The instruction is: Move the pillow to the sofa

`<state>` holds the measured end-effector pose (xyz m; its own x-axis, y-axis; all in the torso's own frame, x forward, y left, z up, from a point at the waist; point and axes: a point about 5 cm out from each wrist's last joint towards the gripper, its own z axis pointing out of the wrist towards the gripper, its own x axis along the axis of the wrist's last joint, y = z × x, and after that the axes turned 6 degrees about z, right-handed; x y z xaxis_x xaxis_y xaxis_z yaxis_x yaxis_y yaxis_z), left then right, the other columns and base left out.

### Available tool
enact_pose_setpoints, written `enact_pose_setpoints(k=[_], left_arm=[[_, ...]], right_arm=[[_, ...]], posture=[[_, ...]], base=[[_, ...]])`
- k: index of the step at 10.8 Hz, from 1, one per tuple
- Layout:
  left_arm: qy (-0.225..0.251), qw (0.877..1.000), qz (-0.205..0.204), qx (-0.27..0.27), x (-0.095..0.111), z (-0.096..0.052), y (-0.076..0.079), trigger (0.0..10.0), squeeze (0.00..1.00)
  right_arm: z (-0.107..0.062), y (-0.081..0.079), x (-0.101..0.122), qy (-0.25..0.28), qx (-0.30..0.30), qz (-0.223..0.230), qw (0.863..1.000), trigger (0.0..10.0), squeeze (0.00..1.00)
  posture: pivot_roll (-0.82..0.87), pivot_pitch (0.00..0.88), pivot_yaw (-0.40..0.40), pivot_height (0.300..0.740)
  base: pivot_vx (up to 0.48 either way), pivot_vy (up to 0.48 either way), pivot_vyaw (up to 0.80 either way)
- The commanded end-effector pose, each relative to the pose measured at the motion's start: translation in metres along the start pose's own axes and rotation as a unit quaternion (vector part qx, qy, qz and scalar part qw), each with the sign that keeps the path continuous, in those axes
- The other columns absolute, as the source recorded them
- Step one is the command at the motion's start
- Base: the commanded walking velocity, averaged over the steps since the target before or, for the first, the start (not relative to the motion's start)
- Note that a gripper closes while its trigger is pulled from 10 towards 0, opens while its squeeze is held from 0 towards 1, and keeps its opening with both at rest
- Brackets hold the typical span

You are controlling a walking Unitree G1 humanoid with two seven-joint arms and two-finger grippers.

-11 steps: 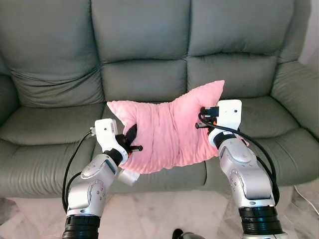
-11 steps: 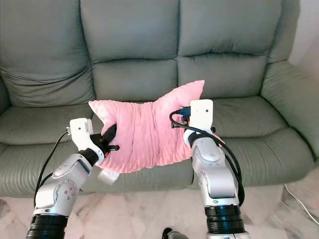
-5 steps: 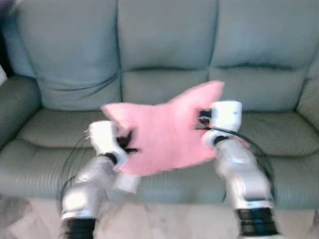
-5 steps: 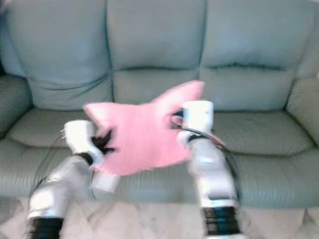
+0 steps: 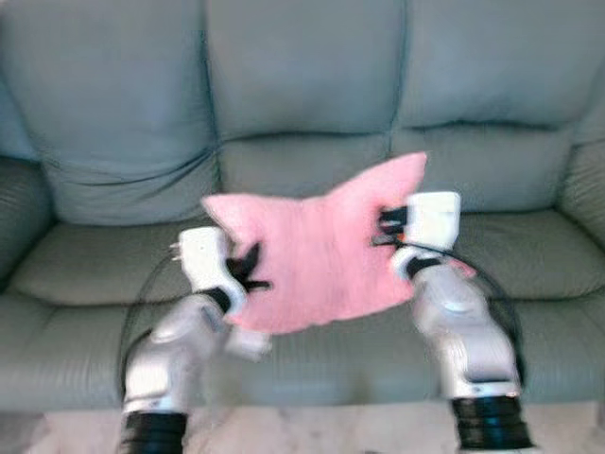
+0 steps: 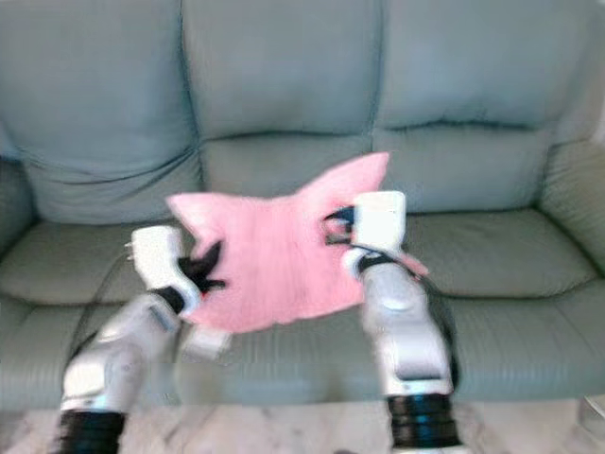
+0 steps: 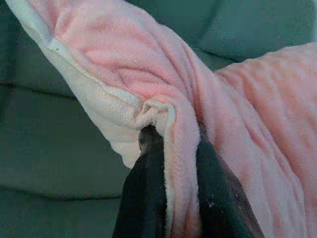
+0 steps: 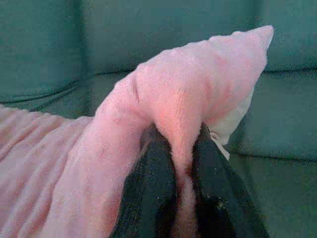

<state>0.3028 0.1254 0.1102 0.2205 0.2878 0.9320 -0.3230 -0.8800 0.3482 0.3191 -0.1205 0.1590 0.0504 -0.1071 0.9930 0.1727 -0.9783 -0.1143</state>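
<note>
Left gripper [image 7: 173, 148] pinching pink pillow [image 5: 317, 251] at its left edge seam; right gripper [image 8: 178, 148] pinching a fold by its right corner. Pillow hangs between both, seemingly clear of the seat, before the grey-green sofa [image 5: 302, 85], middle cushion. Head views blurred.

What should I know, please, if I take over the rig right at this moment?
Left gripper: shut on the pink pillow, pinching its left edge.
Right gripper: shut on the pillow's right corner.
The pillow hangs stretched between both arms, in front of the grey-green sofa, above the middle seat cushion.
Done: pillow picked up and carried to the sofa.
Left: lower it onto the seat and open both grippers.
</note>
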Motion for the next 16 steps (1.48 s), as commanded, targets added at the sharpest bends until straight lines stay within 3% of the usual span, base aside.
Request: enact_pose_setpoints(k=[1, 12, 16], left_arm=[[0.0, 1.0, 0.002, -0.025, 0.0, 0.003, 0.012, 10.0, 0.0], [-0.003, 1.0, -0.001, -0.018, 0.0, 0.003, 0.009, 10.0, 0.0], [-0.054, 0.998, 0.016, 0.005, -0.028, -0.003, -0.008, 10.0, 0.0]], right_arm=[[0.0, -0.001, 0.006, 0.01, 0.006, -0.003, 1.0, 10.0, 0.0], [0.0, -0.003, 0.003, 0.0, 0.007, -0.007, 1.0, 10.0, 0.0], [-0.006, 0.008, -0.01, -0.03, -0.024, -0.027, 0.999, 10.0, 0.0]], posture=[[-0.18, 0.116, 0.037, 0.74], [-0.18, 0.12, 0.037, 0.74], [-0.2, 0.131, 0.04, 0.74]], base=[[0.0, 0.0, 0.0], [0.0, 0.0, 0.0], [0.0, 0.0, 0.0]])
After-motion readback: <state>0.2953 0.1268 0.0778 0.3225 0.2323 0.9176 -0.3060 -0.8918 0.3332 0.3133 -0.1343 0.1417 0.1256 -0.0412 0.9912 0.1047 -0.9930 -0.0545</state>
